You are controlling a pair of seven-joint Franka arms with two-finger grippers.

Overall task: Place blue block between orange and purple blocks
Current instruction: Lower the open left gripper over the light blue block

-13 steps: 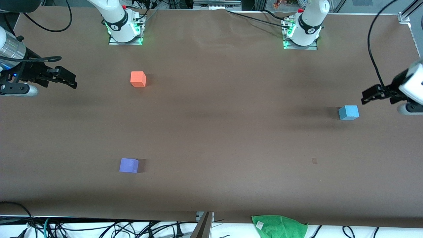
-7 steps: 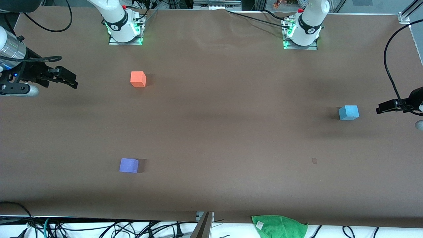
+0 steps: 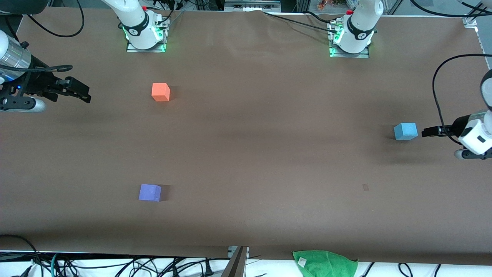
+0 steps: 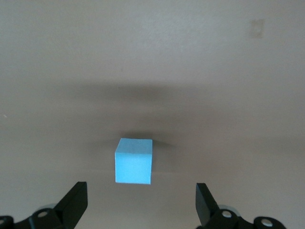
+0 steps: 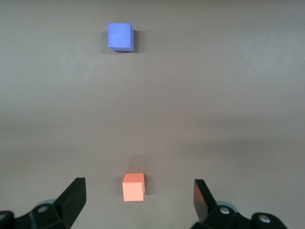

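Spread wide and holding nothing, the left pincer (image 3: 427, 132) is seen just beside the blue block (image 3: 405, 131) at the left arm's end of the bench (image 3: 261, 161), not touching it; in the left wrist view the blue block (image 4: 134, 161) is framed between the parted fingers (image 4: 72, 205). Equally wide apart and empty, the right pincer (image 3: 82, 95) is held over the bench's right-arm end, where that arm waits. Toward that end, well apart from the blue block, the orange block (image 3: 160, 92) is found farther from the camera than the purple block (image 3: 150, 192).
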